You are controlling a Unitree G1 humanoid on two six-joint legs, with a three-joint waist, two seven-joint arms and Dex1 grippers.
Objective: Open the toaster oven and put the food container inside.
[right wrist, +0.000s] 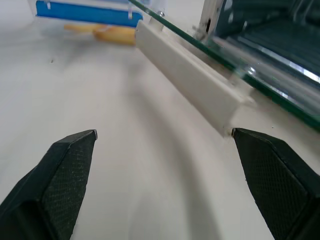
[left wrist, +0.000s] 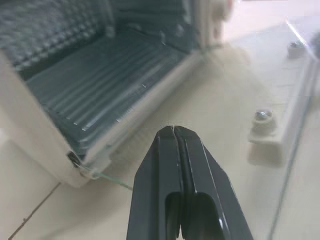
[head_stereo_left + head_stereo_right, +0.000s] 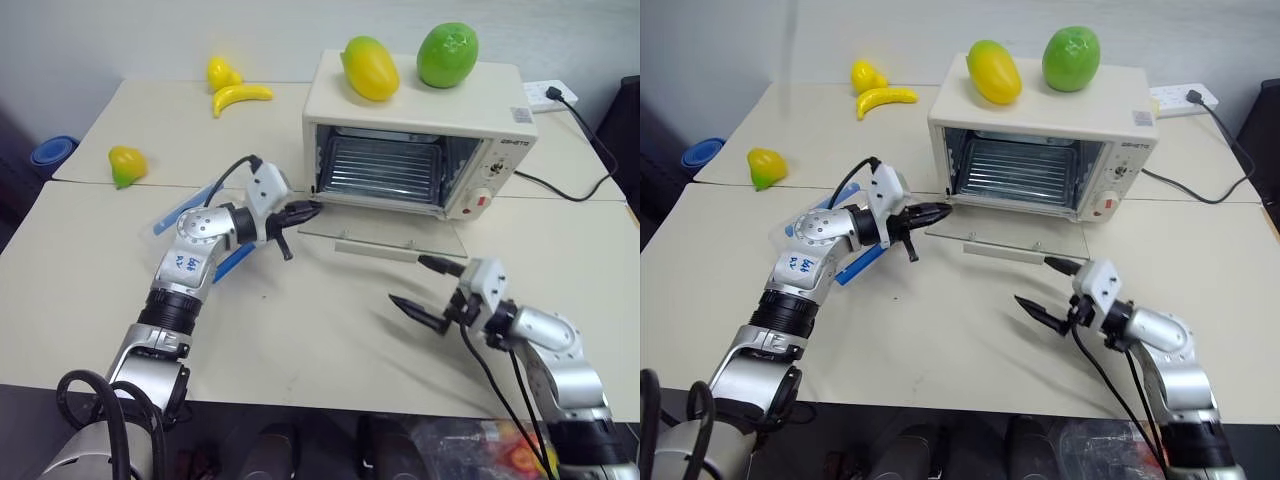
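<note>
wall [image 3: 150, 30]: pale grey | tables [image 3: 330, 340]: two cream, abutting | power strip [image 3: 545, 96]: white, possibly plugged

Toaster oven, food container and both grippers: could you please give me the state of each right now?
toaster oven: glass door dropped mostly open, rack bare.
food container: on the table behind the left arm, not held.
left gripper: shut on nothing, by the oven's front corner.
right gripper: open, empty, near the door handle.

Toaster oven [image 3: 420, 110] control panel: small dark brand lettering is seen, too small to be read.
Left forearm sticker [image 3: 190, 264]: blue handwritten marks, possibly digits, unreadable.
</note>
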